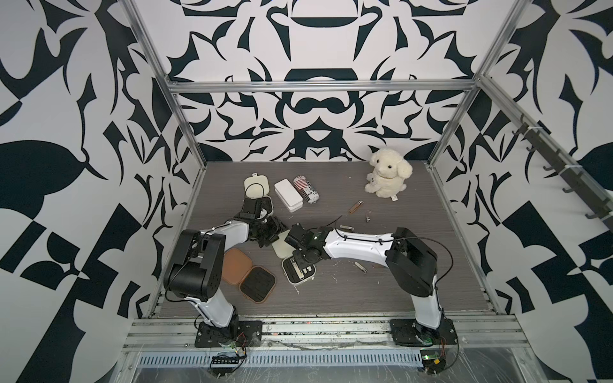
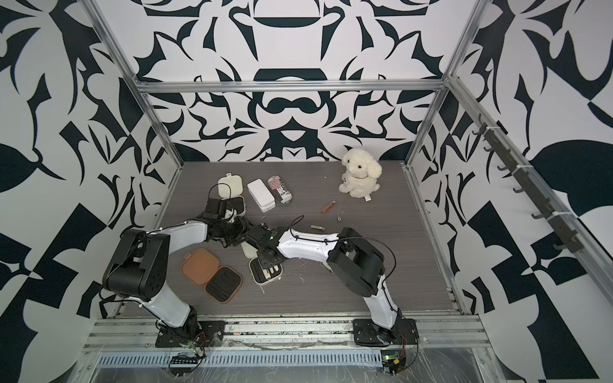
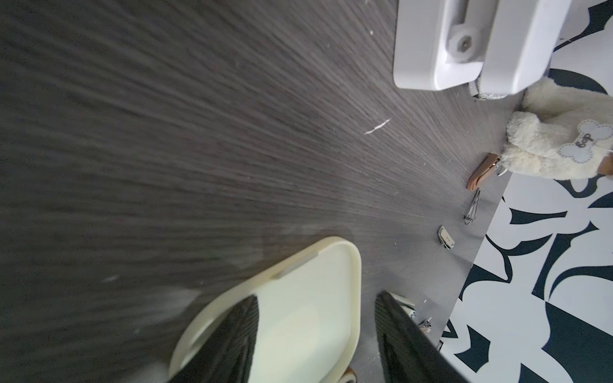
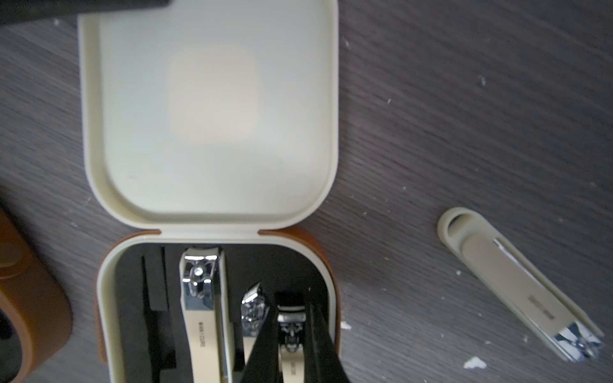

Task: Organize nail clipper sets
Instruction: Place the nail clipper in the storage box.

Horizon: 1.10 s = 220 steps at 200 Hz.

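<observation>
- table (image 1: 331, 179): grey wood grain, everything sits on it.
- left arm (image 1: 195, 262): stretched in toward mid-table. left claw (image 3: 316, 298) is part open. Its fingers (image 3: 225, 341) straddle a side rim of the lid (image 3: 308, 325) of the middle cream case (image 1: 300, 282). Bare table shows between that rim and the outer finger, so nothing is clamped.
- right arm (image 1: 411, 262): comes in from the opposite side. right claw (image 4: 293, 318) points down into that case's base and is nearly closed, pinching the small clipper (image 4: 292, 335) in its slot.
- plush dog (image 1: 388, 177): upright, back right.
- white box (image 1: 288, 195) and striped can (image 1: 306, 189): side by side, back centre-left.
- tan case (image 1: 238, 267): open flat at front left, just beside the left arm's elbow, black insert up.
- back cream case (image 1: 255, 185): open at back left, just beside the white box. Its base is partly hidden by the left wrist.
- middle cream case: open flat at mid-table, lid toward the back, base toward the front, largely under both claws in both top views.
- in its base: large clipper (image 4: 202, 298), pointed clipper (image 4: 252, 308) and the small clipper, side by side in the black insert.
- cream-sleeved clipper (image 4: 517, 291): loose on the table near that case, on the right arm's side.
- brown clipper (image 1: 355, 206), thin metal tool (image 1: 368, 216), short metal clipper (image 1: 346, 227): loose between the dog and the right arm, apart from each other.
</observation>
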Tool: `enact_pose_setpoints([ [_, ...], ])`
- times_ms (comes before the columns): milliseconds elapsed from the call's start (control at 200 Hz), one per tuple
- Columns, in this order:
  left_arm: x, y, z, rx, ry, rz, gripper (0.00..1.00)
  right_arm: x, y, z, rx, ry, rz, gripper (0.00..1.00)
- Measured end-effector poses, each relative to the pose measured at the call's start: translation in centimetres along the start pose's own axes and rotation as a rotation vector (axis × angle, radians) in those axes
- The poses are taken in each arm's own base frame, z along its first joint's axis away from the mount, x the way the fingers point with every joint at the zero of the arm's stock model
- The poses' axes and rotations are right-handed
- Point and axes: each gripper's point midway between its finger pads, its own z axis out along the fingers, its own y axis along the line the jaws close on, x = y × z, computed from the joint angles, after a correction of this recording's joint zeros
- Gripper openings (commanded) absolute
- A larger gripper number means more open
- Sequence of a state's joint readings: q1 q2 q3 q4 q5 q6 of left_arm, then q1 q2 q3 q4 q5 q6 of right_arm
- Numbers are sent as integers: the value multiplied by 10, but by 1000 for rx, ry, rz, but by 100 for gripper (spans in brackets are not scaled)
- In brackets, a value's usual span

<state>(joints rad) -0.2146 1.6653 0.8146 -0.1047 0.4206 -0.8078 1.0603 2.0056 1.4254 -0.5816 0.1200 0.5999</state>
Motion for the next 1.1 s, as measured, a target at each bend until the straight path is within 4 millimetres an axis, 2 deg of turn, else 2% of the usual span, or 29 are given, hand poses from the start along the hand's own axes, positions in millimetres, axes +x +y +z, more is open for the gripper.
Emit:
enact_pose_setpoints([
  [215,0,0,0,2,2,0,61,0,1,-1,-1,-1,2,9],
  [855,1,-1,0,10,6,1,60,-2,-6,-2,7,26,18,29],
  [1100,1,-1,0,11,6,1,60,-8,-4,-5,0,15,21,32],
])
